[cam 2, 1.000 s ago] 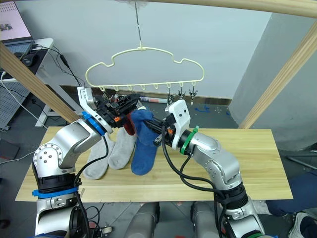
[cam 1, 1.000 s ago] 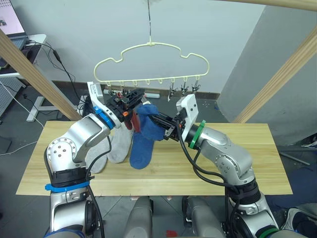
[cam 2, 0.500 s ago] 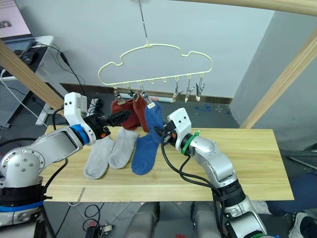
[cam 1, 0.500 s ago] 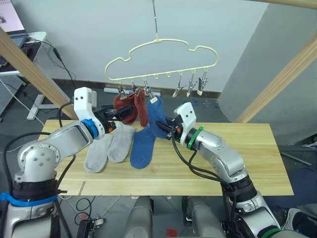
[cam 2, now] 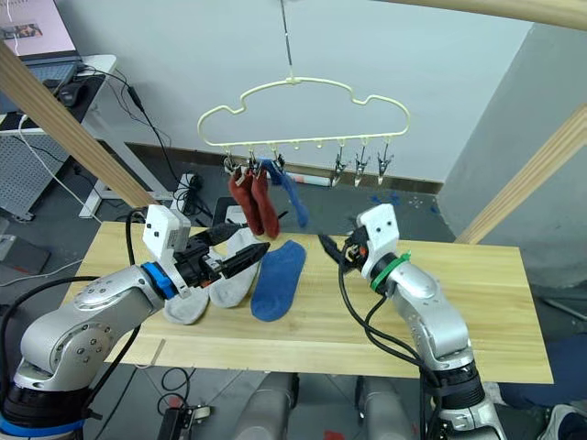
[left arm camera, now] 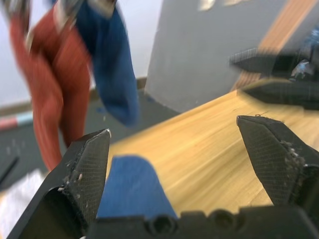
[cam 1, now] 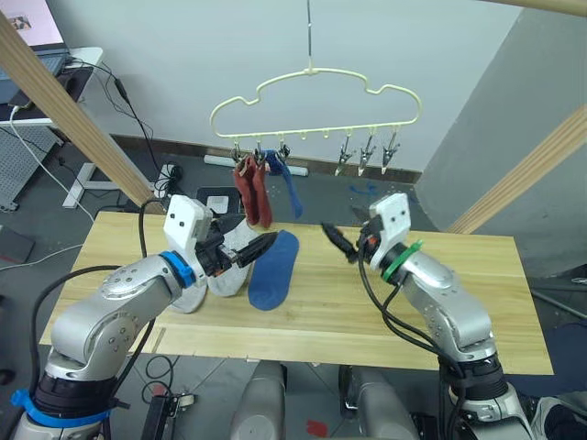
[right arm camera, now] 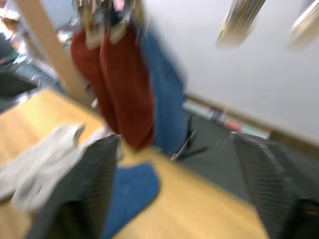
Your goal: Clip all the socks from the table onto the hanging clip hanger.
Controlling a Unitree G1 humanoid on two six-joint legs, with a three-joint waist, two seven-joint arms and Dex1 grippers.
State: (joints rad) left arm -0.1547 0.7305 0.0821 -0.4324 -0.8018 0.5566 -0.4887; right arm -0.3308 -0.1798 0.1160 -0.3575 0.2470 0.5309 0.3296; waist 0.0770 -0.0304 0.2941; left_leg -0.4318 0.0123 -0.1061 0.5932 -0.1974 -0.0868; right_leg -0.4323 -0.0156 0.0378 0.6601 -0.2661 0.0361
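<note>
Socks lie on the table and hang above it: nearest the left front part of the wooden top, two light grey socks rest side by side, partly hidden by the left gripper, whose jaws stand spread apart and hold nothing. Just beside the grey pair, toward the table's middle, a blue sock lies flat on the planks with its toe pointing to the front edge. The right gripper hangs over the middle of the table near the far edge, its black fingers spread and empty, well apart from the left one. Beyond both, above the far edge, the clip hanger hangs by its long hook from a line overhead. Its leftmost clips hold two rust red socks close together, and the next clip holds a second blue sock, which slants away to the right. Three bare clips dangle at the hanger's right end.
</note>
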